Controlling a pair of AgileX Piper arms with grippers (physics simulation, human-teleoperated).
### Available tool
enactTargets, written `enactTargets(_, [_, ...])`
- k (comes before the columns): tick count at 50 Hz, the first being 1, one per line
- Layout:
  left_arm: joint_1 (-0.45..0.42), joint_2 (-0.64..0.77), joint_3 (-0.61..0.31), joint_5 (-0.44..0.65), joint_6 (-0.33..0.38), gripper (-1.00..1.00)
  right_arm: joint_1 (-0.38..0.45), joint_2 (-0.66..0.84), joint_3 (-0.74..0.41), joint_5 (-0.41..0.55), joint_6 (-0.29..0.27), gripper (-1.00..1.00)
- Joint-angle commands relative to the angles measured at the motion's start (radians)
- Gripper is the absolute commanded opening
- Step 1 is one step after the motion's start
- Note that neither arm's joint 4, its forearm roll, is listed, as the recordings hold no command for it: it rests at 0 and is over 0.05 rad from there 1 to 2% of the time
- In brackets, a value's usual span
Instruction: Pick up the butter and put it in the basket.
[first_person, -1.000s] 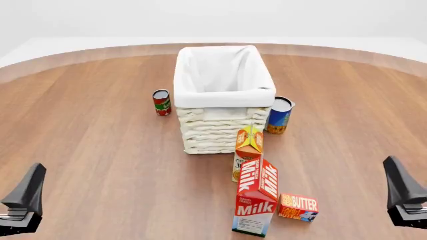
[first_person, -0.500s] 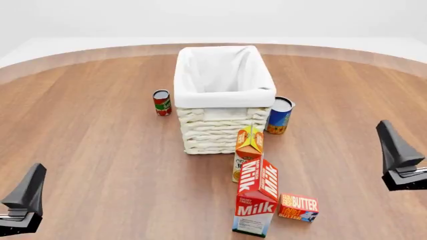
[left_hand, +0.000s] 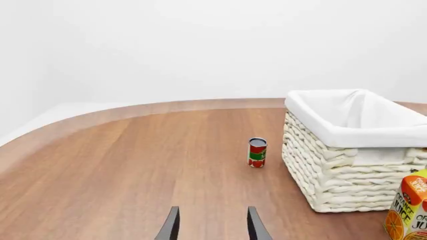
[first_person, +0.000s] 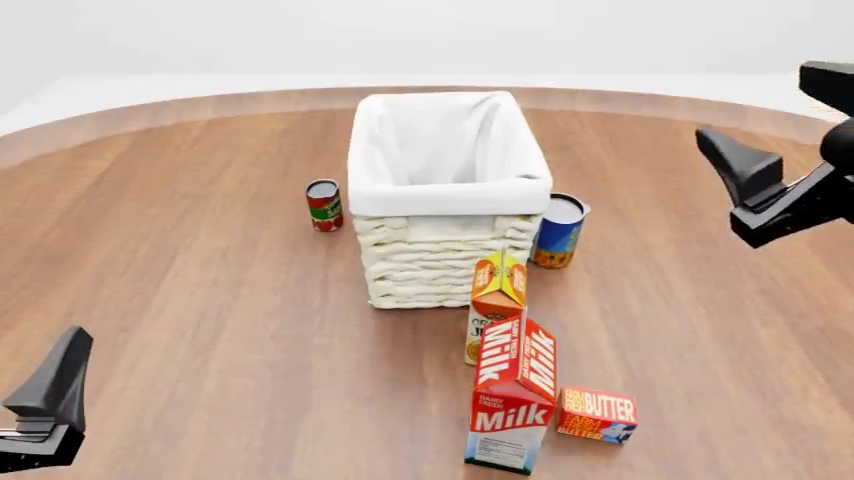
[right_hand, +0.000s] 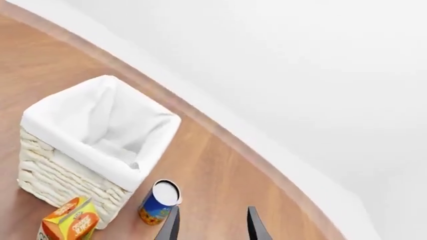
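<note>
Butter: the small flat red-orange box lettered "BUTTER" (first_person: 597, 414) lies on the wooden table (first_person: 200, 290), on the near side of the basket and well apart from it, just beside the right flank of the milk carton. Nothing grips it.

Basket: the large cream-white woven wicker basket with a white cloth liner folded over its rim (first_person: 445, 200) stands upright, its mouth open and nothing showing inside.

Neighbours: the tall red-and-white milk carton (first_person: 514, 406) stands just left of the butter, with the orange-and-yellow juice carton (first_person: 497, 300) just beyond it, close against the basket's near wall. A small red can (first_person: 324, 204) sits near the basket's left wall; a blue-and-yellow can (first_person: 559, 229) sits by its right near corner.

My right gripper: my right gripper (first_person: 747, 175) hangs in the air to the right of the basket, well apart from the butter, fingers parted and holding nothing.

My left gripper: my left gripper (left_hand: 212, 231) waits low, left of and nearer than the basket, fingers parted, empty.

Step in hand: I judge this the approach; the pick has not begun.

Next move: I would bring my right gripper back toward me and down over the butter, coming in on the side away from the milk carton so I don't topple it.
</note>
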Motion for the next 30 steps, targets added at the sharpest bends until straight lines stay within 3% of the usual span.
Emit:
enactTargets(1, [0.000,0.000,0.000,0.000,0.000,1.00,0.063,0.092,-0.274,0.302,-0.067,1.00])
enactTargets(3, [0.000,0.000,0.000,0.000,0.000,1.00,0.081,0.100,-0.321,0.371,-0.054,1.00])
enactTargets(4, [0.000,0.000,0.000,0.000,0.000,1.00,0.095,0.075,-0.308,0.372,-0.091,1.00])
enactTargets(5, [0.000,0.000,0.000,0.000,0.000,1.00,0.123,0.029,-0.273,0.374,-0.161,1.00])
enactTargets(14, [0.000,0.000,0.000,0.000,0.000,1.00,0.241,-0.079,-0.293,0.668,-0.310,1.00])
enactTargets(17, [0.000,0.000,0.000,0.000,0.000,1.00,0.254,-0.138,-0.235,0.718,-0.420,1.00])
enactTargets(19, [0.000,0.000,0.000,0.000,0.000,1.00,0.287,-0.163,-0.258,0.800,-0.422,1.00])
enactTargets(21, [0.000,0.000,0.000,0.000,0.000,1.00,0.289,-0.187,-0.254,0.832,-0.472,1.00])
enactTargets(23, [0.000,0.000,0.000,0.000,0.000,1.00,0.299,-0.185,-0.286,0.880,-0.461,1.00])
enactTargets(25, [0.000,0.000,0.000,0.000,0.000,1.00,0.297,-0.206,-0.275,0.913,-0.499,1.00])
enactTargets(27, [0.000,0.000,0.000,0.000,0.000,1.00,0.307,-0.197,-0.324,0.949,-0.475,1.00])
enactTargets(30, [0.000,0.000,0.000,0.000,0.000,1.00,0.284,-0.183,-0.323,0.967,-0.483,1.00])
